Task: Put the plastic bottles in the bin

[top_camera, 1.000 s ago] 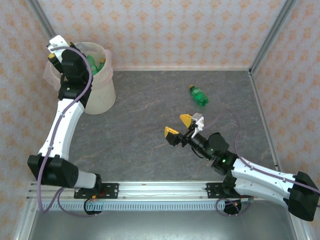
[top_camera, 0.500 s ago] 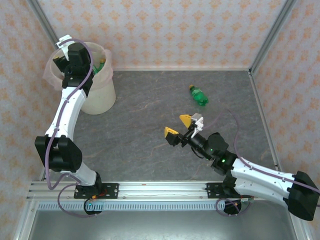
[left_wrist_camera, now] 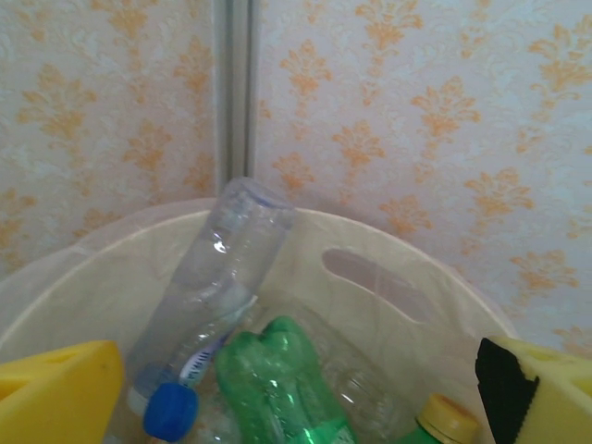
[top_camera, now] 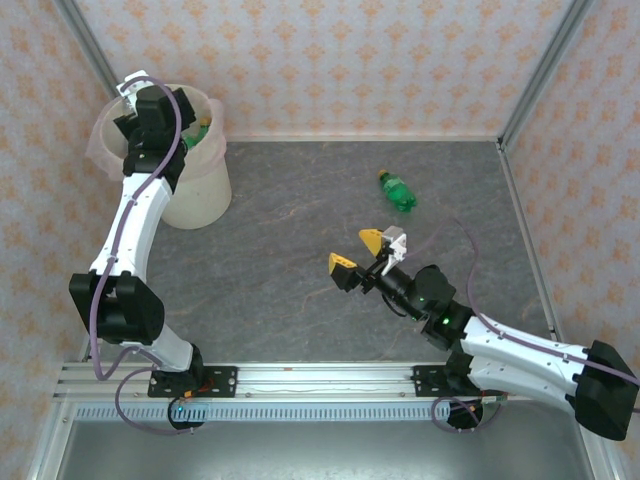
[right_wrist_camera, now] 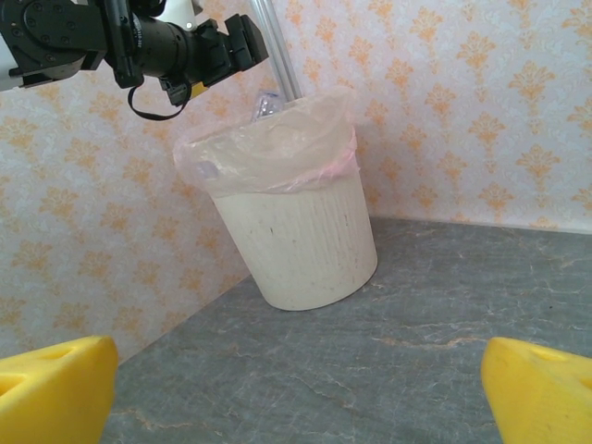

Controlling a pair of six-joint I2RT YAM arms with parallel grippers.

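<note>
Cream plastic bin (top_camera: 205,195) stands at the far left corner of the grey table (top_camera: 290,210), holding a clear blue-capped bottle (left_wrist_camera: 217,277) and green bottles (left_wrist_camera: 277,379). The left gripper (left_wrist_camera: 296,393) hangs over it, jaws wide and empty. The right gripper (top_camera: 357,253) gapes empty mid-table; a lone green bottle (top_camera: 398,191) lies beyond it.

Cream bin (right_wrist_camera: 305,250), green bottle (top_camera: 397,191), grey marbled table (top_camera: 300,220), orange-patterned wall (top_camera: 350,60)

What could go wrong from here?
The clear bottle stands propped in the bin, its base poking above the rim; the left gripper, open just above, could knock it out when pulling away. The green bottle on the table lies on its side; it may roll from the open right gripper.
</note>
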